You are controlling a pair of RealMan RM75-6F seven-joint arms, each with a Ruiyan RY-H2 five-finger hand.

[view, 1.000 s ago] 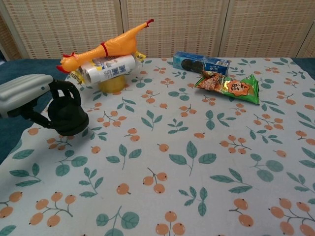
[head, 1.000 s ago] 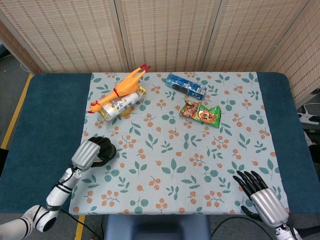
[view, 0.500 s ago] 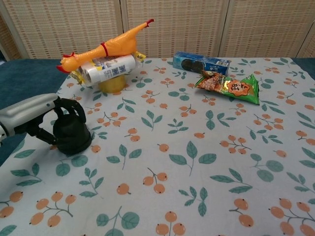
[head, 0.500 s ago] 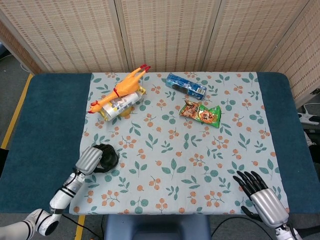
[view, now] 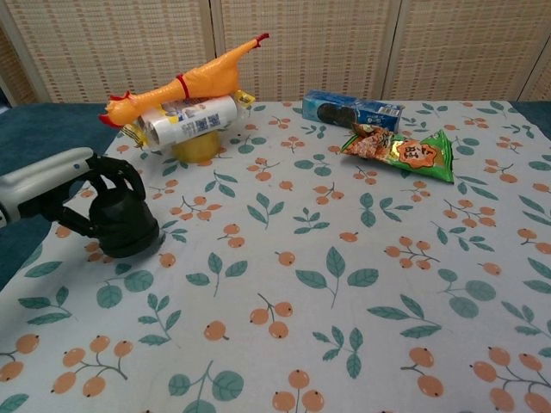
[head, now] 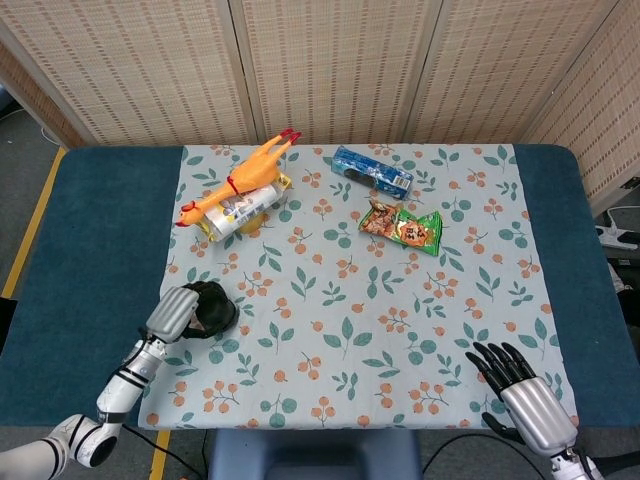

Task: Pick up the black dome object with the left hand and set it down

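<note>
Black dome object (view: pixel 120 225) near the left edge of the floral cloth (head: pixel 400 330), base apparently just off the fabric, wrapped from above and the outer side by the left hand (view: pixel 65 185). Dark fingers (view: pixel 120 176) curled over the top of the dome and clamped on it; silver back of the hand facing up (same grasp seen from the head view, hand (head: pixel 172 312) just left of the dome (head: pixel 212 305)). Well behind the dome, toward the far left corner of the cloth: orange rubber chicken (view: pixel 185 82) lying across a white labelled can (view: pixel 189 119), with a yellow item (view: pixel 196 146) under them. Farther right along the back: blue cookie package (view: pixel 351 109), and just in front of it a green snack bag (view: pixel 405 152), the two near each other but whether touching, hard to tell. Right hand (head: pixel 525 395) at the near right corner, only in the head view, hovering over the cloth's edge with black fingers (head: pixel 497 360) spread apart and holding nothing. Blue table surface (head: pixel 90 250) showing on either side of the cloth.
</note>
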